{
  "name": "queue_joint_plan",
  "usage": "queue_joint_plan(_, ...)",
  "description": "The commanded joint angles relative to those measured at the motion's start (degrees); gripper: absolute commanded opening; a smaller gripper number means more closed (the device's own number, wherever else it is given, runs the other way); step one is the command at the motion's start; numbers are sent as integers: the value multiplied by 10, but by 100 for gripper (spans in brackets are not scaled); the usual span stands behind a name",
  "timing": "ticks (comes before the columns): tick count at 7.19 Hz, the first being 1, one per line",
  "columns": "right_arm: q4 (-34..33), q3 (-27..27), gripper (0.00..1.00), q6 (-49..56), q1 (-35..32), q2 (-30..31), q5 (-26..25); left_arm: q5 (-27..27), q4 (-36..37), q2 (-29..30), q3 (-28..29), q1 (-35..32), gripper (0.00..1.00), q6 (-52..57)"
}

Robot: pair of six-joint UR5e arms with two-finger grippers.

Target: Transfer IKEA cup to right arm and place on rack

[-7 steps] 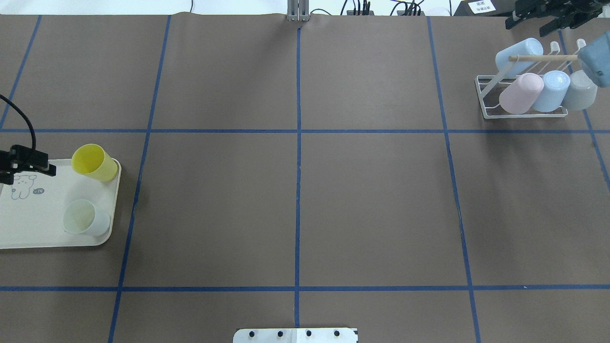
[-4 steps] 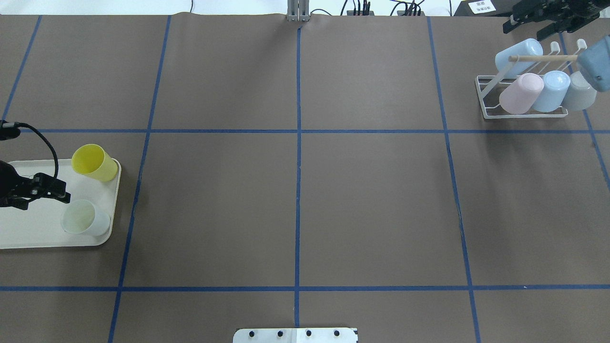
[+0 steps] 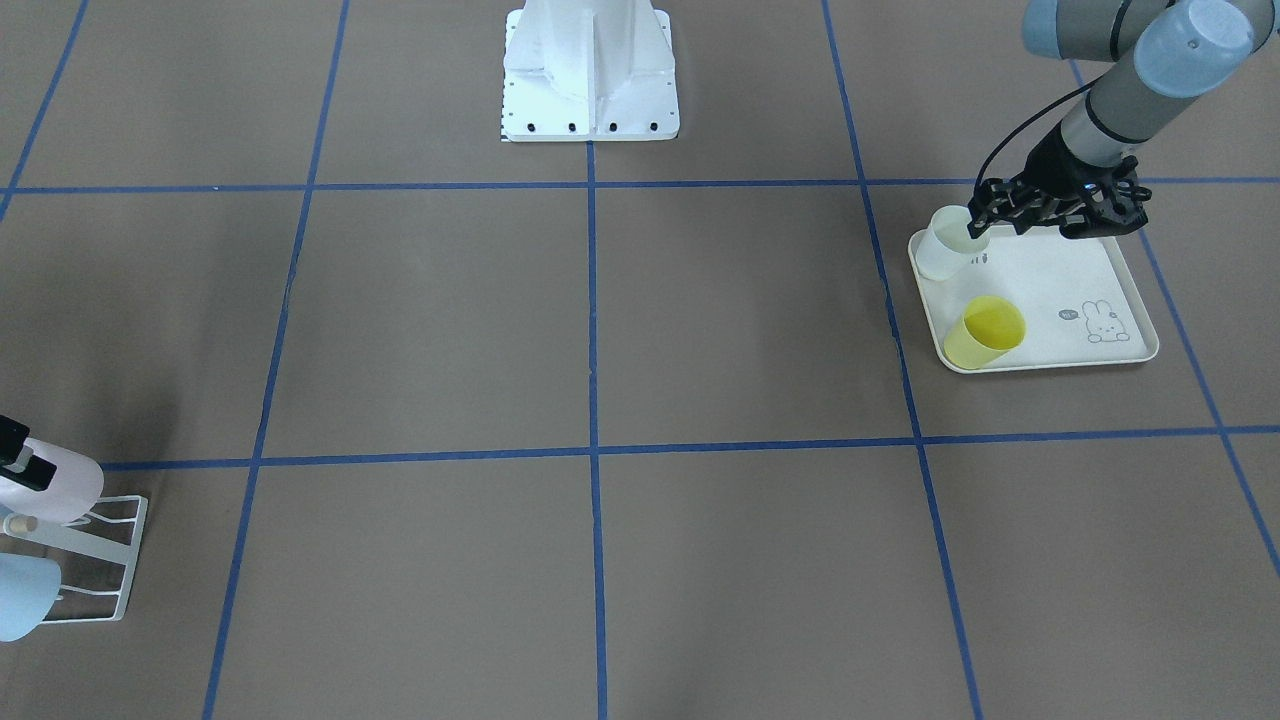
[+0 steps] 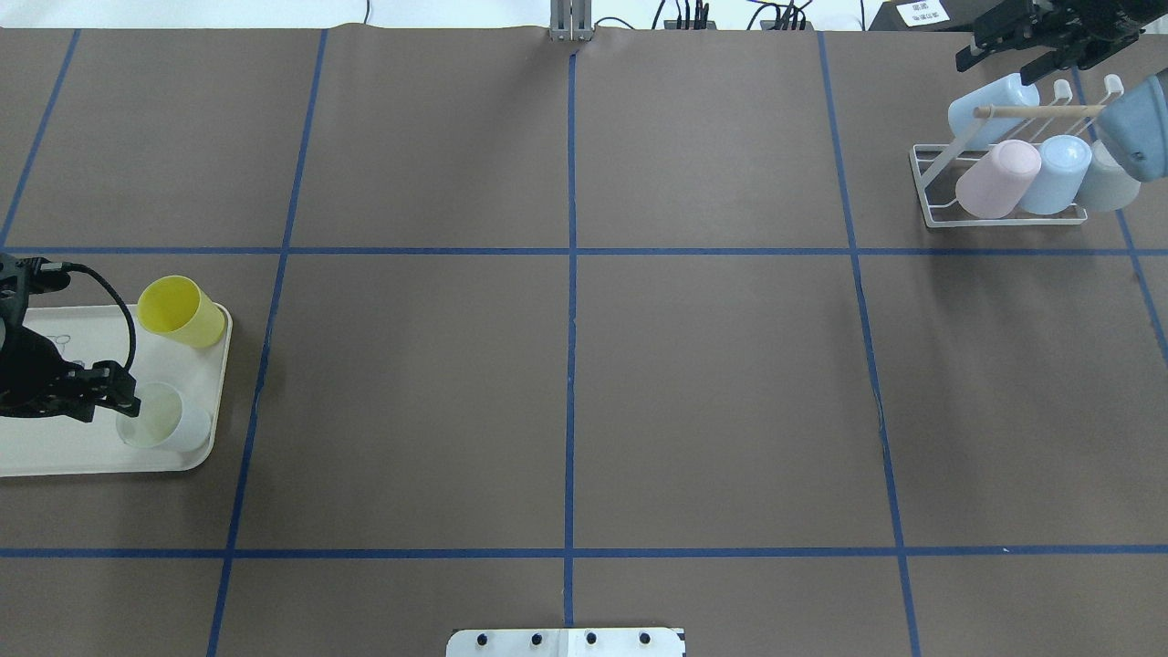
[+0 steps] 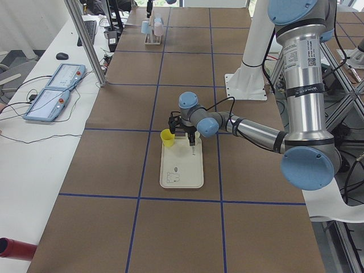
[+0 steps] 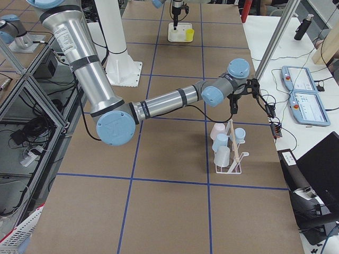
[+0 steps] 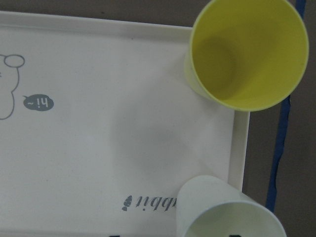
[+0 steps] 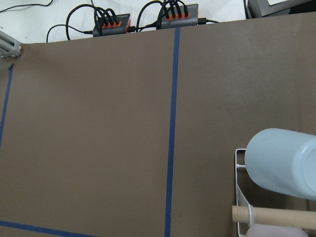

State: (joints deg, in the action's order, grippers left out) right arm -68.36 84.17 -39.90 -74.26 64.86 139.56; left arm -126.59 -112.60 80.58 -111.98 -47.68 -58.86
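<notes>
A pale white cup and a yellow cup stand upright on a cream rabbit-print tray at the table's left. My left gripper is open and low over the white cup's rim, its jaws either side of the cup's wall. In the front view this gripper touches the white cup. The left wrist view shows the white cup and the yellow cup. The white wire rack stands at the far right. My right gripper is open and empty beyond it.
The rack holds several cups on their sides: a pink one, light blue ones and a grey one. A wooden rod runs across its top. The robot's base plate sits at the near edge.
My left gripper has moved from the tray's far side down to the white cup's rim. My right gripper has barely moved.
</notes>
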Motion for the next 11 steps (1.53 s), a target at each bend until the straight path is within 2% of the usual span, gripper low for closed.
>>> queue_joint_plan(1, 0, -1, 100, 0, 2, -1, -1, 0, -1, 6, 12, 12, 34, 1)
queue_joint_plan(2, 0, -1, 100, 0, 4, -1, -1, 1, -1, 8, 14, 12, 25, 0)
queue_joint_plan(3, 0, -1, 99, 0, 6, -1, -1, 0, -2, 8, 12, 12, 0, 0)
queue_joint_plan(4, 0, -1, 99, -1, 9, -8, -2, -8, -2, 5, -10, 6, 0, 1)
queue_joint_plan(5, 0, -1, 98, -3, 10, -17, -3, -41, 1, -16, -57, -16, 0, 1)
queue_joint_plan(6, 1, -1, 98, -59, 25, -39, -3, -89, 0, -19, -78, -90, 0, 1)
queue_joint_plan(7, 4, 2, 98, -151, 55, -72, -7, -123, 1, -1, -89, -132, 0, -1)
queue_joint_plan(8, 40, 15, 98, -229, 76, -81, -8, -128, 1, 31, -90, -137, 0, -19)
queue_joint_plan(10, 228, 16, 98, -428, 128, -81, -23, -187, -5, 151, -59, -134, 0, -127)
queue_joint_plan(11, 320, 20, 98, -521, 163, -81, -54, -208, -8, 204, -47, -132, 0, -200)
